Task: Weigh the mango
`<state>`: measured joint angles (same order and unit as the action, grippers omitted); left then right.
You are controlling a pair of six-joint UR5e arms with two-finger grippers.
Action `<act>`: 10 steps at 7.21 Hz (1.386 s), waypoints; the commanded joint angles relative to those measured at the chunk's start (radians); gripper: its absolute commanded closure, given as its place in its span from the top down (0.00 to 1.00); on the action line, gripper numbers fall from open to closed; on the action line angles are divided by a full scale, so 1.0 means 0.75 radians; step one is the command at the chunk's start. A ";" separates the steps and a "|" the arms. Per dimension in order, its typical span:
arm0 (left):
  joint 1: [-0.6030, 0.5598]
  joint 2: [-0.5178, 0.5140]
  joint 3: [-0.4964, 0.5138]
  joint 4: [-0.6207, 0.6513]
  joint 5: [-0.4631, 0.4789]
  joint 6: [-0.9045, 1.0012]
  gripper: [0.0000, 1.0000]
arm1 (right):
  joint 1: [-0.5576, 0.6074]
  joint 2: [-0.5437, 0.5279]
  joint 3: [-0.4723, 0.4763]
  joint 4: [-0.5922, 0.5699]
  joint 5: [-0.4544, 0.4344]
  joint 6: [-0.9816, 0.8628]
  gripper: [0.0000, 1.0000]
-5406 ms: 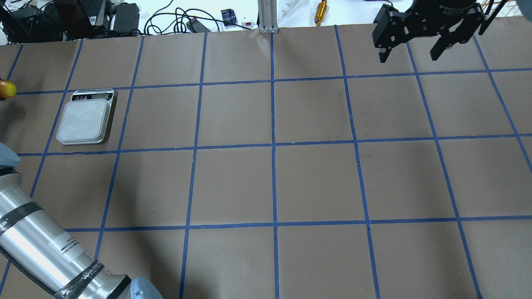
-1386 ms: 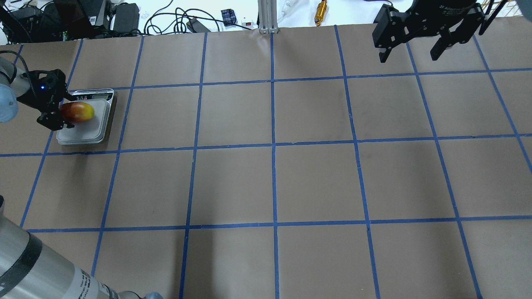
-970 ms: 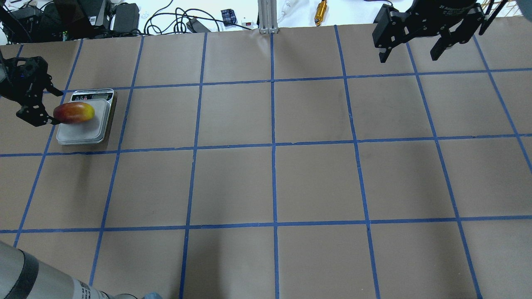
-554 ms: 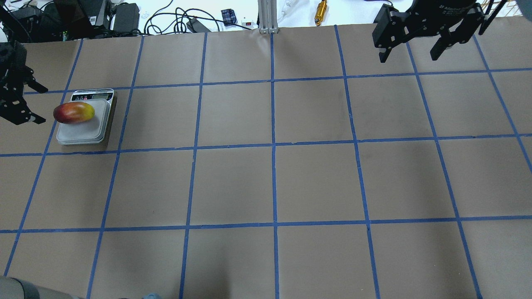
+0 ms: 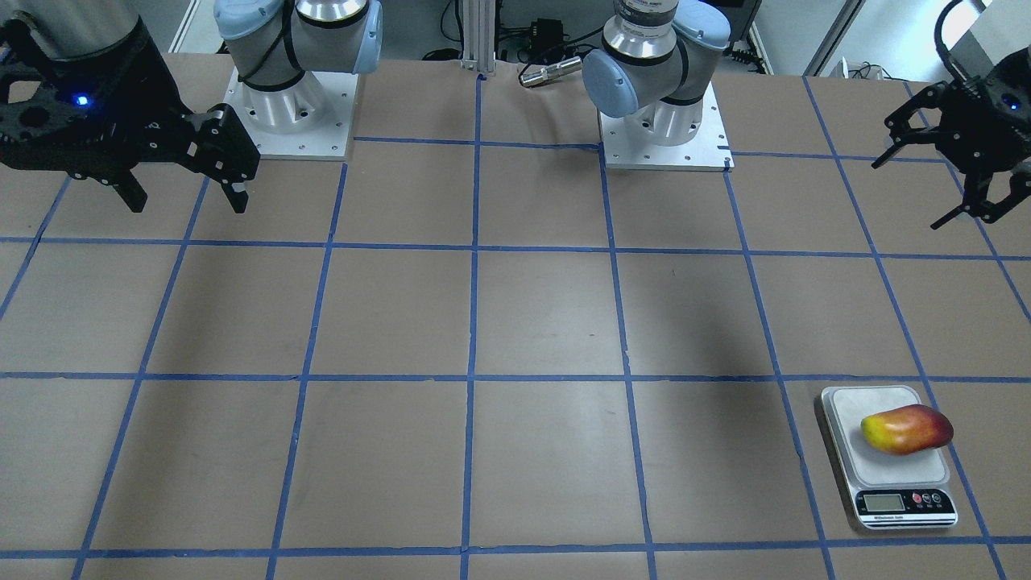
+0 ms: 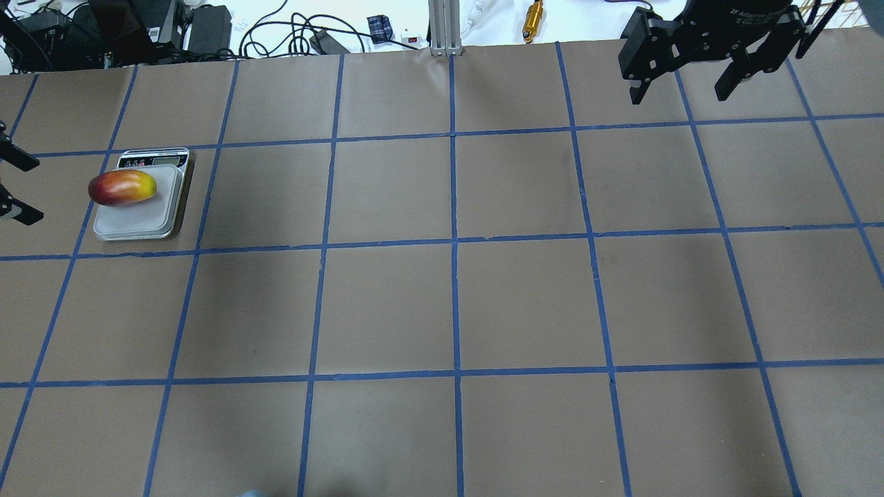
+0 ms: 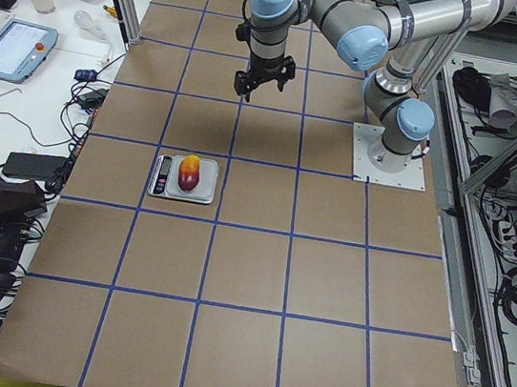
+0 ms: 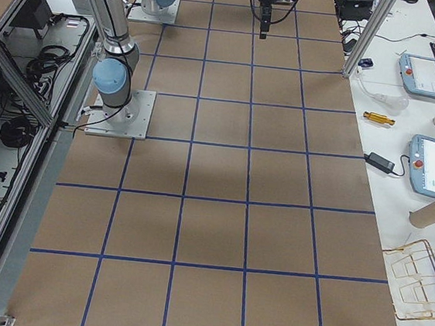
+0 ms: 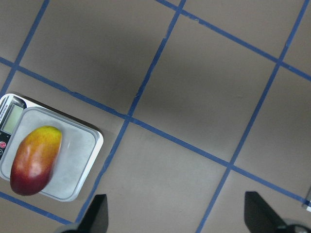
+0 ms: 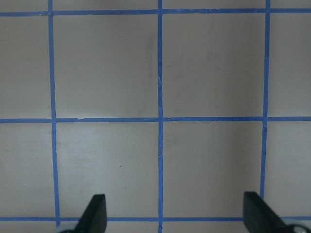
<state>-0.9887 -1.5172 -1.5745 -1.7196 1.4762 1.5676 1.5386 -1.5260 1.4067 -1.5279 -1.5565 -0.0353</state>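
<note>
The mango [image 6: 122, 188], yellow at one end and red at the other, lies on its side on the grey platform of the small scale [image 6: 141, 222], close to the platform's left edge. It also shows in the front view [image 5: 906, 429], the exterior left view [image 7: 189, 173] and the left wrist view [image 9: 35, 159]. My left gripper [image 6: 31, 193] [image 5: 908, 193] is open and empty, raised and well apart from the scale [image 5: 878, 471]. My right gripper [image 6: 679, 95] [image 5: 188, 201] is open and empty, high over the far right of the table.
The table is brown paper with a blue tape grid. Cables and electronics [image 6: 173, 27], an aluminium post [image 6: 442, 27] and a brass-coloured tool [image 6: 532, 19] lie beyond the far edge. The two arm bases [image 5: 290, 105] [image 5: 660, 113] stand on the robot's side.
My left gripper brought the mango onto the scale, let go of it, and drew back to the left, away from the scale. The mango stays on the platform. The right arm has not moved.
</note>
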 commanded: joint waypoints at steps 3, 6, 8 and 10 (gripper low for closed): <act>-0.368 0.043 -0.003 -0.006 0.081 -0.879 1.00 | 0.000 0.002 0.000 0.000 0.001 0.000 1.00; -0.626 0.037 0.003 0.021 0.087 -1.347 1.00 | 0.000 0.000 0.000 0.000 0.001 0.000 1.00; -0.773 0.027 0.003 0.025 0.087 -1.686 1.00 | -0.002 0.002 0.000 0.000 0.001 0.000 1.00; -0.848 0.021 0.003 0.047 0.087 -1.901 1.00 | 0.000 0.000 0.000 0.000 0.001 0.000 1.00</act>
<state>-1.5931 -1.4994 -1.5723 -1.6975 1.5416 0.2447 1.5380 -1.5253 1.4067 -1.5278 -1.5555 -0.0353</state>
